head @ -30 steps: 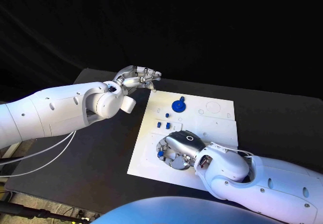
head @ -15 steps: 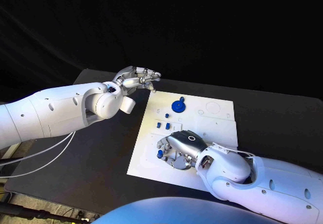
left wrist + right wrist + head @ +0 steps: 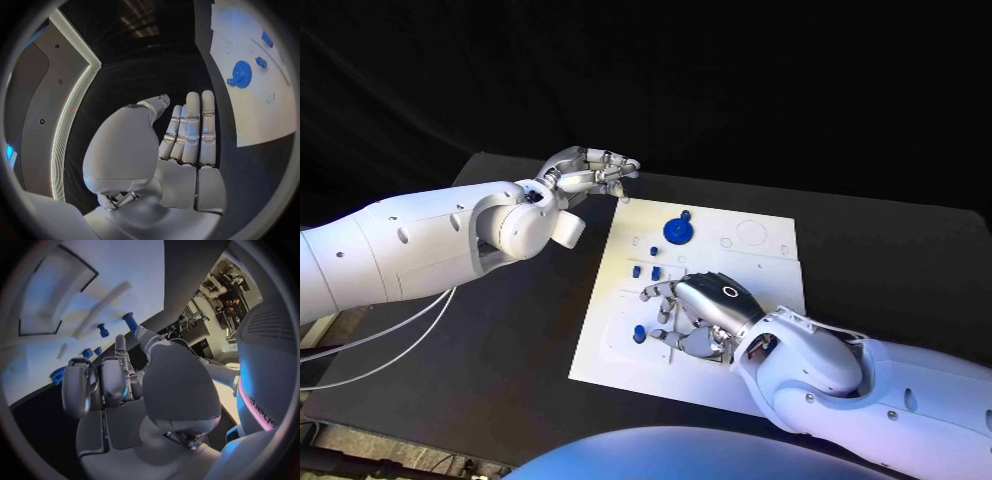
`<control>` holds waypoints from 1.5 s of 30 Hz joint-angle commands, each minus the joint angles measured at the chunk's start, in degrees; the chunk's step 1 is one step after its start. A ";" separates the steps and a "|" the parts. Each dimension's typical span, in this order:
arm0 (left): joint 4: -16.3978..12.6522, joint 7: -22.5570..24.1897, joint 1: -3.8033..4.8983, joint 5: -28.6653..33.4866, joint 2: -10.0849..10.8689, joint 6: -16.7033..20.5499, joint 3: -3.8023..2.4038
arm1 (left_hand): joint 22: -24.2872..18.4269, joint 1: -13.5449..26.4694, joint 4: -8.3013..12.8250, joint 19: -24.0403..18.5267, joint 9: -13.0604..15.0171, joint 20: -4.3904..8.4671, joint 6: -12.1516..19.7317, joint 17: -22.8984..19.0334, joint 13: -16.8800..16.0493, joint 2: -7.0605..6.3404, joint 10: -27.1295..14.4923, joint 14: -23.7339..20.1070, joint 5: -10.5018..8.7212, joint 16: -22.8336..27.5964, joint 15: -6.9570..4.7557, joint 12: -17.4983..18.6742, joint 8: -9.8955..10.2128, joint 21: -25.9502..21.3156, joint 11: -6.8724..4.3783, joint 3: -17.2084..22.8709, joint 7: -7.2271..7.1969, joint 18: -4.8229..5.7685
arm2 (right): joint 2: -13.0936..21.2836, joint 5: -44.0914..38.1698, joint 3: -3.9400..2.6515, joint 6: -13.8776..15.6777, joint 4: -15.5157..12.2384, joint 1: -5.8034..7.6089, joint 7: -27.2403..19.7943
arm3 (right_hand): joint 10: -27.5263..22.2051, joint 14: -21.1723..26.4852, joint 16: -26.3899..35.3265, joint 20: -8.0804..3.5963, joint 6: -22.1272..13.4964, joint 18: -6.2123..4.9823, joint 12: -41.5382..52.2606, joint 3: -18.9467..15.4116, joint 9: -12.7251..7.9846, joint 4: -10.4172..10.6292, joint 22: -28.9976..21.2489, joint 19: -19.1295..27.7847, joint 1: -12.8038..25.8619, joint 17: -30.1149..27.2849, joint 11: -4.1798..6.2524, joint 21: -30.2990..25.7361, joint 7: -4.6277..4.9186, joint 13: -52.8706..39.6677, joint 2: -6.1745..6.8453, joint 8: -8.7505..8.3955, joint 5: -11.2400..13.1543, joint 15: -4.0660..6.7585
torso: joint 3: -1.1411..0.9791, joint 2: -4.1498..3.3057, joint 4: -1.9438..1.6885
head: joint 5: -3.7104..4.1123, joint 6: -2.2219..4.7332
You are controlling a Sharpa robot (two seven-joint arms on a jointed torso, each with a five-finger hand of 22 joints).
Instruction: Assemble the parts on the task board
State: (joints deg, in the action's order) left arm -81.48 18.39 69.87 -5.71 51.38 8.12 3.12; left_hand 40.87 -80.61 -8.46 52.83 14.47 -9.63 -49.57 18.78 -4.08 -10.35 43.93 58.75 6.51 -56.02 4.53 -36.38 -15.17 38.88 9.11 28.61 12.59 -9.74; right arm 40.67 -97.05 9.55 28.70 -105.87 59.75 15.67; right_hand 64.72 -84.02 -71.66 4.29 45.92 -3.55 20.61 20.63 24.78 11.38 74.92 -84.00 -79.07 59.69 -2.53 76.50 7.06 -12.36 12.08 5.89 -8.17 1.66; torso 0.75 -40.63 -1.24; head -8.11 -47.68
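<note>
Since the earlier frames: right hand shifting along the near half of the board, uncovering a small blue part at its near left corner; left hand staying put.

- Task board: white plate, lying beneath the right hand's fingers and just beside the left hand's fingertips, its long axis running away from the robot.
- Right hand: hovering low over the board's near half, fingers curling loosely downward and apart; whether pinching anything, cannot tell.
- Left hand: hanging off the board's far left corner, fingers lying straight and close together, holding nothing.
- Blue gear: sitting on the board, beyond the right fingertips, near the left hand.
- Two small blue pieces: standing side by side just ahead of the right fingers.
- Small blue part: lying just to the left of the right fingertips, touching none as far as visible; right hand plainly nearer, likely drawing away rightward after letting go of it.
</note>
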 commanded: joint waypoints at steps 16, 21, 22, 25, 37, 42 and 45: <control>0.38 0.08 0.01 0.05 -0.06 -1.11 0.42 | -0.11 0.20 -0.03 0.23 0.07 -0.29 0.38 -0.05 -0.06 0.51 -0.46 -0.11 0.13 0.31 0.04 -0.42 0.31 -0.27 -0.07 -0.30 0.11 -0.72 | 19.11 38.27 -0.25 -7.07 -4.97 6.68 -10.47 | 3.82 -2.81 -10.51 -1.37 3.37 1.75 47.42 -4.04 16.24 4.17 12.71 -3.65 0.76 15.53 1.77 4.13 -2.06 -47.80 -0.88 27.73 -4.87 1.50 | 0.06 0.45 0.37 | 4.65 1.43; 0.52 0.05 0.00 0.05 -0.30 -1.13 0.50 | -0.13 0.19 -0.05 0.23 0.07 -0.29 0.37 -0.05 -0.06 0.52 -0.46 -0.14 0.13 0.32 0.04 -0.45 0.31 -0.30 -0.07 -0.31 0.11 -0.72 | 23.86 38.42 -0.08 -10.12 -5.77 6.85 -9.84 | -11.26 -0.54 -7.01 -1.11 1.62 0.31 30.82 -3.77 18.25 5.15 10.63 -1.06 1.24 10.47 1.42 -4.11 -2.02 -30.39 -0.45 30.50 -4.85 1.14 | 0.11 0.51 0.39 | 6.90 1.69; 0.56 0.04 0.00 0.05 -0.35 -1.12 0.50 | -0.13 0.19 -0.05 0.23 0.07 -0.29 0.37 -0.05 -0.06 0.52 -0.46 -0.14 0.13 0.32 0.04 -0.45 0.31 -0.30 -0.07 -0.31 0.11 -0.72 | 24.73 37.34 -0.02 -10.68 -6.02 6.87 -9.19 | -10.64 -0.68 -7.24 -1.08 1.59 0.42 31.00 -3.75 18.17 5.11 10.79 -1.24 1.30 10.87 1.39 -3.50 -1.90 -30.32 -0.53 30.42 -4.81 1.12 | 0.12 0.54 0.43 | 7.21 1.66; 0.70 0.02 0.00 0.05 -0.49 -1.12 0.52 | -0.13 0.19 -0.05 0.23 0.07 -0.29 0.37 -0.05 -0.06 0.52 -0.46 -0.14 0.13 0.32 0.04 -0.45 0.31 -0.30 -0.07 -0.31 0.11 -0.72 | 27.05 31.62 0.22 -12.62 -6.95 6.89 -5.84 | 8.81 -3.04 -11.16 -1.81 1.48 1.31 54.12 -5.76 20.19 5.14 12.12 -2.98 2.64 17.59 2.29 1.63 -2.89 -56.17 0.38 33.99 -8.83 2.07 | 0.03 0.51 0.51 | 8.51 1.56; 0.92 -0.25 0.00 0.05 -0.76 -0.97 0.55 | -0.16 0.23 -0.12 0.23 0.08 -0.30 0.36 -0.06 -0.06 0.55 -0.46 -0.17 0.13 0.34 0.05 -0.49 0.30 -0.36 -0.07 -0.34 0.10 -0.72 | 31.45 18.90 1.53 -12.05 -10.78 6.34 7.70 | 20.30 -5.98 -18.34 -1.43 1.38 3.55 64.95 -12.87 13.86 5.35 15.08 -6.00 13.69 30.31 1.40 13.50 -1.58 -71.47 -4.01 25.45 -10.93 1.14 | 0.13 0.60 0.64 | 11.12 0.61; 0.97 -0.32 0.00 0.05 -0.86 -0.91 0.56 | -0.18 0.28 -0.20 0.24 0.09 -0.30 0.35 -0.06 -0.07 0.62 -0.45 -0.18 0.14 0.35 0.06 -0.52 0.29 -0.39 -0.07 -0.35 0.10 -0.71 | 31.19 15.63 1.92 -10.90 -11.39 5.11 10.80 | 22.10 -5.98 -18.34 -0.79 2.09 3.55 66.44 -14.86 11.41 5.36 15.08 -6.00 13.24 30.31 0.69 13.50 -0.78 -73.70 -4.12 20.86 -9.16 0.47 | 0.17 0.70 0.70 | 11.43 0.23; 1.00 -0.35 0.00 0.05 -0.85 -0.84 0.57 | -0.18 0.28 -0.20 0.24 0.09 -0.30 0.35 -0.06 -0.07 0.62 -0.45 -0.18 0.14 0.35 0.06 -0.52 0.29 -0.39 -0.07 -0.35 0.10 -0.71 | 30.78 14.53 2.02 -10.26 -11.47 4.63 11.78 | 22.89 -5.98 -18.34 -0.66 2.57 3.55 67.15 -15.82 10.95 5.35 15.08 -6.00 13.17 30.31 0.61 13.50 -0.69 -74.69 -4.48 19.70 -7.91 0.40 | 0.20 0.75 0.75 | 11.40 0.02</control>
State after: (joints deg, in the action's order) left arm -80.44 17.90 69.85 -5.72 50.64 7.92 3.71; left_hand 40.76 -80.39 -8.62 52.83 14.47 -9.63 -49.57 18.78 -4.08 -10.12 43.93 58.75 6.51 -56.02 4.52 -36.59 -15.17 38.88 9.11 28.46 12.59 -9.74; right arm 71.59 -78.01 11.56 17.90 -117.16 64.51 23.59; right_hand 83.94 -84.01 -89.80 3.11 48.25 -0.79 87.51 4.98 35.81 16.75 74.94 -84.00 -65.55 74.97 -1.56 89.81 6.41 -74.96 7.93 25.78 -16.28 2.45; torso 0.89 -39.96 -0.56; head 3.24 -47.44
